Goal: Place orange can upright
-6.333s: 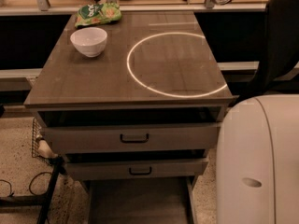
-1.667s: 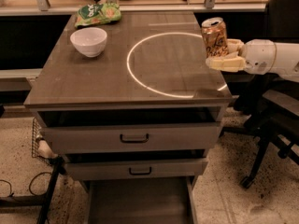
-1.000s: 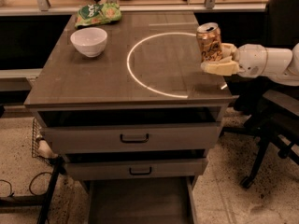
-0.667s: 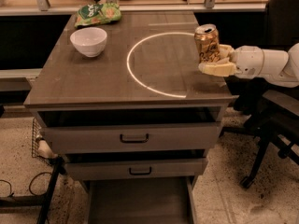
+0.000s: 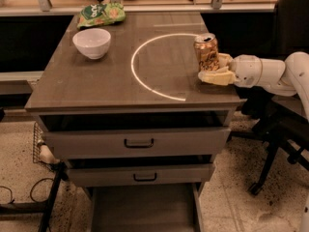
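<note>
Can [image 5: 206, 51] stands upright at the right edge of the ring [image 5: 140, 76], the white circle marked on the table [image 5: 96, 88], silver top facing up. Gripper [image 5: 212, 67] is clenched on the can low on its body: one pale finger [image 5: 216, 78] lies across the front near the base, the other shows behind it on the side away from the ring. Whether the can's bottom rests on the tabletop cannot be told, since the front finger hides it. The white arm [image 5: 263, 71] reaches in from well right of the ring, past the table's edge.

Left of the ring and well apart from it sits a white bowl [image 5: 91, 42], upright, its inside showing only plain white. Beyond the bowl, at the far left corner from the ring, lies a green bag [image 5: 101, 14].

Below the ring, under the tabletop, three drawers are stacked, the lowest pulled wide open. The upper two stand out a little from the frame; what they hold is lost in shadow. A dark chair [image 5: 288, 28] stands right of the ring, behind the arm.
</note>
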You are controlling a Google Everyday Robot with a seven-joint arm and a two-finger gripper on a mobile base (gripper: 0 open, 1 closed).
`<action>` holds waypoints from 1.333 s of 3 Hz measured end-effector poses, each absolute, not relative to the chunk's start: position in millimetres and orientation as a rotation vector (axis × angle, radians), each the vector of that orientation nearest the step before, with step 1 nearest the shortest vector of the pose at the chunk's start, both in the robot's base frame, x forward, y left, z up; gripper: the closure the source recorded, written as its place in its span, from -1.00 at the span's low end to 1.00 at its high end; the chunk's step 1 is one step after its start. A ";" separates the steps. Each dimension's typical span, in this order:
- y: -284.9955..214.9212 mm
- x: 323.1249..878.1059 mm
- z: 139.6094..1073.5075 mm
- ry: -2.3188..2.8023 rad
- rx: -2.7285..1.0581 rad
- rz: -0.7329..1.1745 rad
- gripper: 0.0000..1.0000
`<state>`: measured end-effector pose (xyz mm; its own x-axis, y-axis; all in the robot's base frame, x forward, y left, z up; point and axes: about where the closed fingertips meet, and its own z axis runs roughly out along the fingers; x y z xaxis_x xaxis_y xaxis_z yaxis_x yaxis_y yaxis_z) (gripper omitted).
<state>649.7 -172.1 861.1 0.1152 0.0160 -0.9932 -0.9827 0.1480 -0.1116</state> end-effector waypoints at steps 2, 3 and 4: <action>-167.8 655.3 847.5 1.213 -1.151 1.015 1.00; -164.4 655.9 847.9 1.209 -1.154 1.019 0.66; -163.0 656.1 848.5 1.208 -1.155 1.021 0.04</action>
